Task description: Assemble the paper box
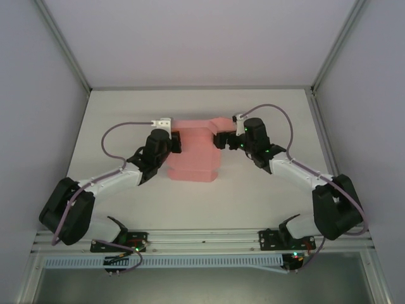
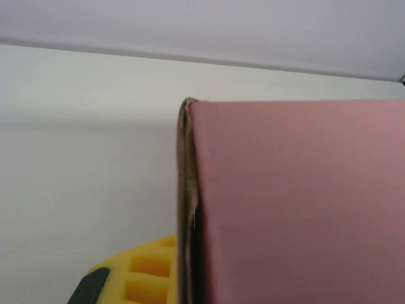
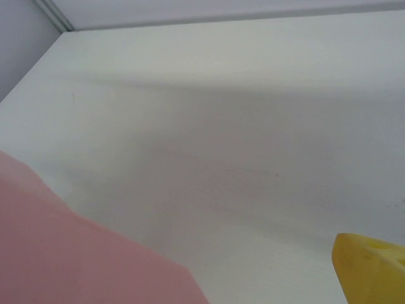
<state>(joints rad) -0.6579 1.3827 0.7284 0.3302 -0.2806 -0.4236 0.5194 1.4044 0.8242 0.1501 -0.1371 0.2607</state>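
Box (image 1: 193, 155) is lying mid-bench (image 1: 190, 101), partly folded. Left claw (image 1: 176, 142) is pinching shut on the box's left wall, its arm reaching in low from the left; that pinch should be acting as a firm anchor. Right claw (image 1: 221, 139) is gaping wide, gripping nothing, wrist angling inward at the far-right flap. Best pushing along the crease, not the panel.

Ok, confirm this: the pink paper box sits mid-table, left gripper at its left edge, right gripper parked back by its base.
One point is wrong: the right gripper is not parked back; the top view shows it at the right side of the paper box. The rest holds, left gripper included.
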